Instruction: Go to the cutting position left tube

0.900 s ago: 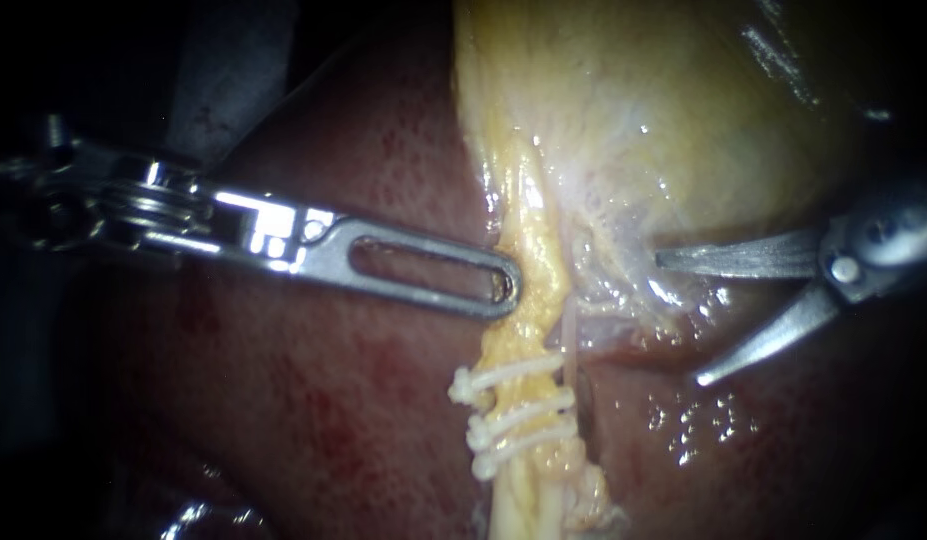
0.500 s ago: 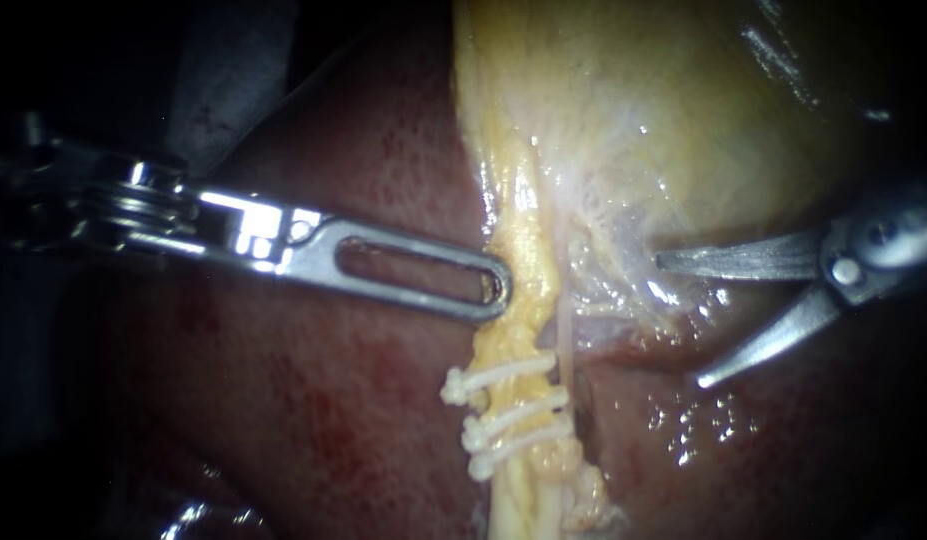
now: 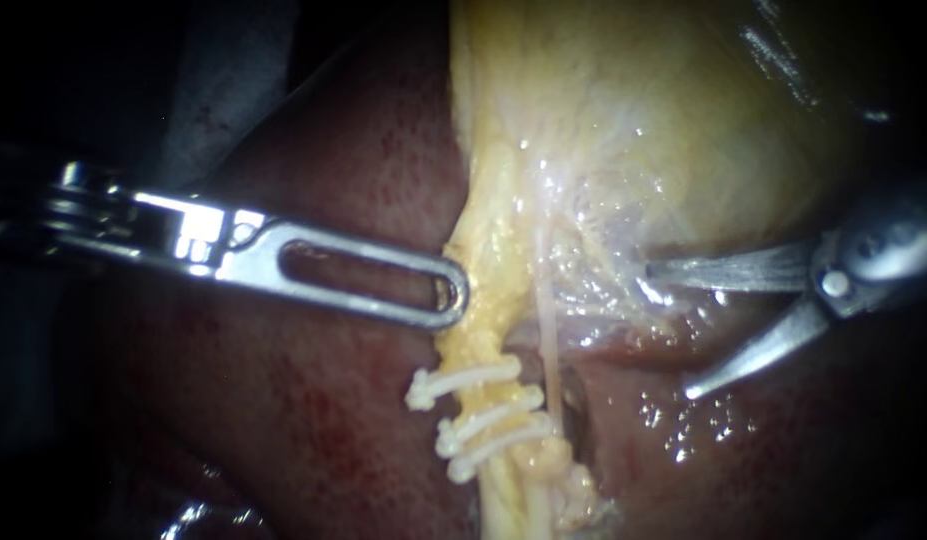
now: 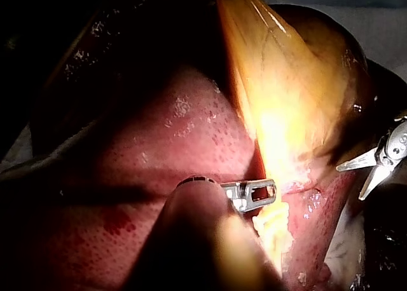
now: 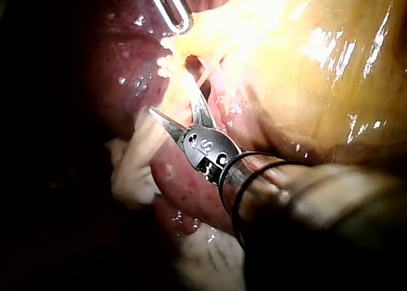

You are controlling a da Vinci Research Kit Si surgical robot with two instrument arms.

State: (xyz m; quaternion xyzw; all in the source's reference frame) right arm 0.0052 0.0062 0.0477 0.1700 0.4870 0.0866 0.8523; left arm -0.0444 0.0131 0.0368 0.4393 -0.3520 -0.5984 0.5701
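Your left tube (image 3: 480,335) is showing as a lumpy yellow, fat-coated strand. It is running down from the gallbladder's (image 3: 633,120) lower edge across the liver's (image 3: 333,420) dark red surface, and three white clips (image 3: 483,420) are crossing it low on its run. Just right of it a thin pale tube (image 3: 546,335) is running alongside, bare and thread-like. Your left instrument (image 3: 453,298) is lying flat over the liver, its slotted jaws closed together and pinching the strand's left edge just above the top clip, and the strand is bowing toward it. Your right instrument (image 3: 668,330), a pair of curved blades, is sitting well to the right of both tubes with its blades spread wide and holding nothing. The upper blade is pointing into the glistening film under the gallbladder's edge, and the lower one is hanging over wet liver. The thin tube and that film are lying between the blade tips and the left tube. Only a short stretch of strand is showing between jaws and top clip, with open liver surface on either side.
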